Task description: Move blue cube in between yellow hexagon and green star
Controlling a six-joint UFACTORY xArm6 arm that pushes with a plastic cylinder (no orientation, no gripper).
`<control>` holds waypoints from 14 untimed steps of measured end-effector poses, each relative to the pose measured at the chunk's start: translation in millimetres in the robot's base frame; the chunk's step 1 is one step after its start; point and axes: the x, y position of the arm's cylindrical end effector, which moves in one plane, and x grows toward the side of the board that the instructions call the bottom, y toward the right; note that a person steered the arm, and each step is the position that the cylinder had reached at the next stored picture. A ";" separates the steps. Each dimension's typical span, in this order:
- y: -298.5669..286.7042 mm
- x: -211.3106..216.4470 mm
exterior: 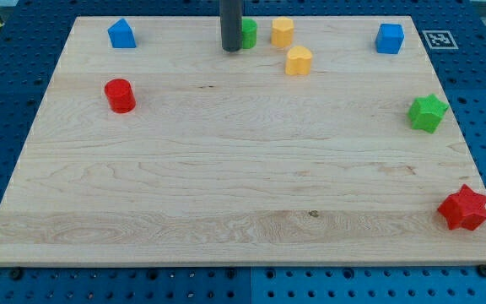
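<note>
The blue cube (389, 38) sits near the view's top right corner of the wooden board (226, 194). The green star (427, 112) lies below it at the right edge. Two yellow blocks sit at the top middle: a yellow hexagon (299, 61) and another yellow block (283, 31) just below and right of it. My tip (231, 49) stands at the top middle, touching or just left of a green block (248, 33) that the rod partly hides. The tip is far left of the blue cube.
A blue block with a pointed top (121, 34) sits at the top left. A red cylinder (120, 95) lies below it. A red star (463, 208) sits at the lower right edge. A blue pegboard table surrounds the board.
</note>
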 end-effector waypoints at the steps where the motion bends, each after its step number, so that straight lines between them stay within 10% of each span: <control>1: 0.0 -0.4; 4: 5.4 69.1; 7: 200.0 70.7; 9: 295.1 12.0; 11: 271.4 -73.9; 14: 277.5 101.5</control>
